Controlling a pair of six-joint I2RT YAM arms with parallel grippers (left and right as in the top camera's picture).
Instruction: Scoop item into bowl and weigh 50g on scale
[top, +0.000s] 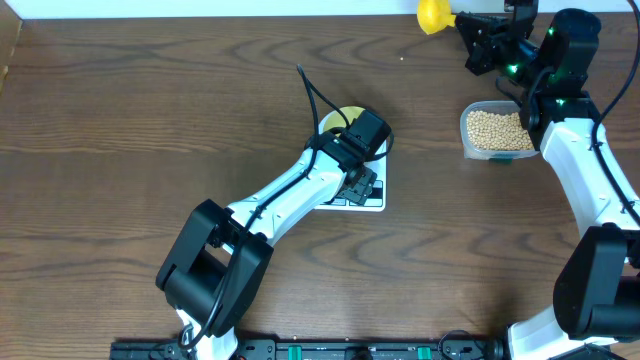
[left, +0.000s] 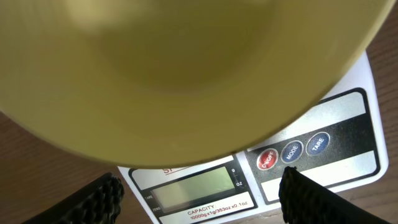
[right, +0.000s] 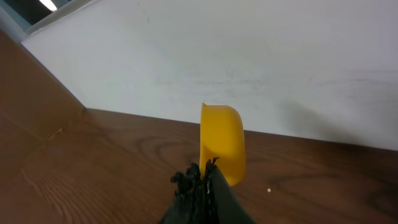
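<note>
The pale yellow bowl (top: 338, 119) stands on the white scale (top: 375, 200), mostly hidden under my left arm in the overhead view. In the left wrist view the bowl's (left: 186, 62) outer wall fills the top, above the scale's blank display (left: 193, 186) and round buttons. My left gripper (top: 358, 185) (left: 202, 202) hangs open over the display, holding nothing. The beans (top: 497, 128) lie in a clear tub at the right. My right gripper (top: 464, 24) (right: 205, 171) is shut on the handle of a bright yellow scoop (top: 435, 15) (right: 222, 143) at the table's far edge.
The clear tub (top: 467, 142) stands right of the scale, under my right arm. A single loose bean (right: 268, 190) lies on the wood near the scoop. A white wall (right: 249, 56) rises just behind the table's far edge.
</note>
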